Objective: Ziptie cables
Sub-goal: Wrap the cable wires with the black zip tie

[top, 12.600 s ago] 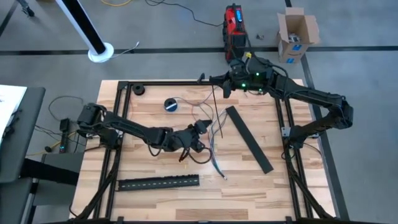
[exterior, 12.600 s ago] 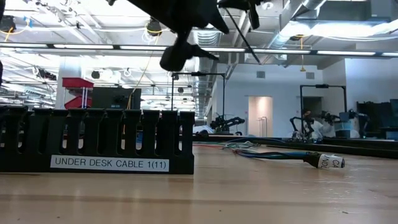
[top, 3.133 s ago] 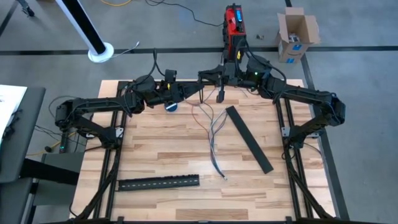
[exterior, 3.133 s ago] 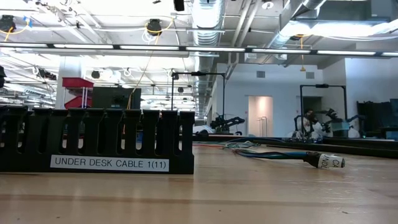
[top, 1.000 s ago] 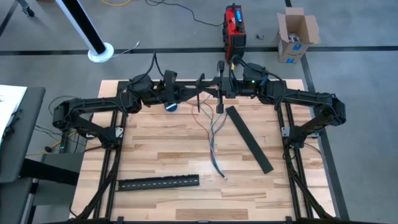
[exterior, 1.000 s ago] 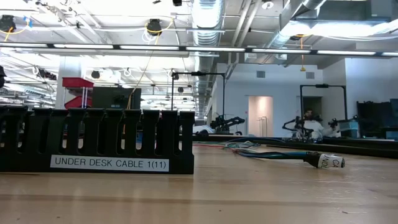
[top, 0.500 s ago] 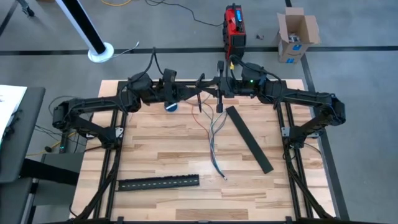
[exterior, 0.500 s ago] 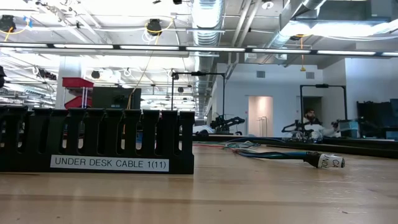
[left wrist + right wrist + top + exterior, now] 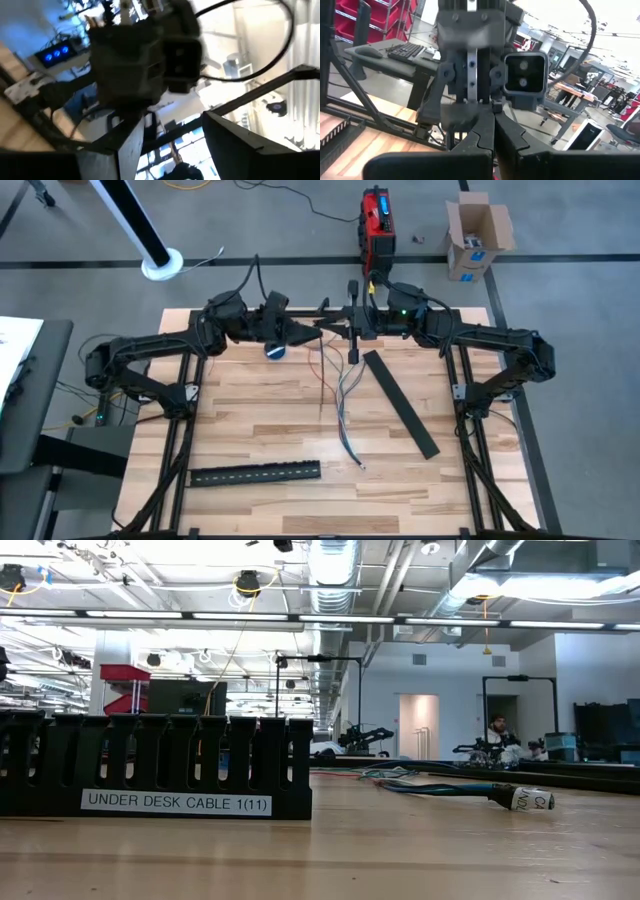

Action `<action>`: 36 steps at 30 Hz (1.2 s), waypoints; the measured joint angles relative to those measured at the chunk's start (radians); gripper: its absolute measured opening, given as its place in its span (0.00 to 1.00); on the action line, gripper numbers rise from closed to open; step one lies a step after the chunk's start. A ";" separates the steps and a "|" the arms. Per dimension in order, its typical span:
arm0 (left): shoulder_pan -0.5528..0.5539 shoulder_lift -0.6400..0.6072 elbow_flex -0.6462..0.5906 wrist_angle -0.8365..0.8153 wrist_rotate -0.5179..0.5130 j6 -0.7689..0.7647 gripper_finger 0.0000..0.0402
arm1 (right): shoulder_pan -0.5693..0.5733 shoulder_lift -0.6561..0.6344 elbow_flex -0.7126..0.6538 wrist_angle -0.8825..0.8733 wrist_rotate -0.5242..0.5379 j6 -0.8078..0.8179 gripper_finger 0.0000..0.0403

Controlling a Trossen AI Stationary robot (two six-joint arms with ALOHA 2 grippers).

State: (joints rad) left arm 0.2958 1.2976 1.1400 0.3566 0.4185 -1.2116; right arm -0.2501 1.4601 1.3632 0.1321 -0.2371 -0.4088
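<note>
The cables point(image 9: 344, 395) lie slack on the wooden table's middle, running toward the near edge; the low view shows them far back point(image 9: 430, 785). Both grippers hover above the table's far middle, tip to tip. My left gripper point(image 9: 312, 331) is open point(image 9: 172, 117) and faces the right arm's wrist. My right gripper point(image 9: 332, 331) is shut point(image 9: 487, 127). A thin dark zip tie point(image 9: 321, 385) reaches from where the tips meet toward the near edge. My right gripper appears to pinch the zip tie's far end point(image 9: 322, 347) between its two fingers, which lie level and point toward the table's left. The grippers hide the place of contact. The tie sticks out toward the near edge, clear of the table.
A blue-and-black tape roll point(image 9: 275, 350) sits just left of the grippers. One smooth black strip point(image 9: 400, 402) lies slantwise at the right, a slotted one along the near edge, close before the low camera point(image 9: 150, 765). The black frame rails point(image 9: 190, 380) border the table.
My left gripper has turned at the wrist while staying in front of my right gripper. The zip tie now shows as a long straight line pointing toward the near edge. The cables have not moved.
</note>
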 joint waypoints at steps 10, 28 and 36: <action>0.073 -0.121 0.000 -0.209 0.017 0.159 0.49 | -0.006 0.000 0.000 0.003 0.005 0.018 0.00; -0.304 -0.088 0.000 -0.722 -0.811 1.846 0.43 | -0.032 -0.002 0.005 0.085 -0.001 0.229 0.00; -0.356 0.027 0.000 -0.708 -0.934 1.922 0.43 | -0.031 -0.002 0.037 0.085 -0.001 0.228 0.00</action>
State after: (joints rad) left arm -0.0598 1.3246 1.1397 -0.3510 -0.5151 0.7104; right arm -0.2813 1.4586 1.3999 0.2169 -0.2382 -0.1806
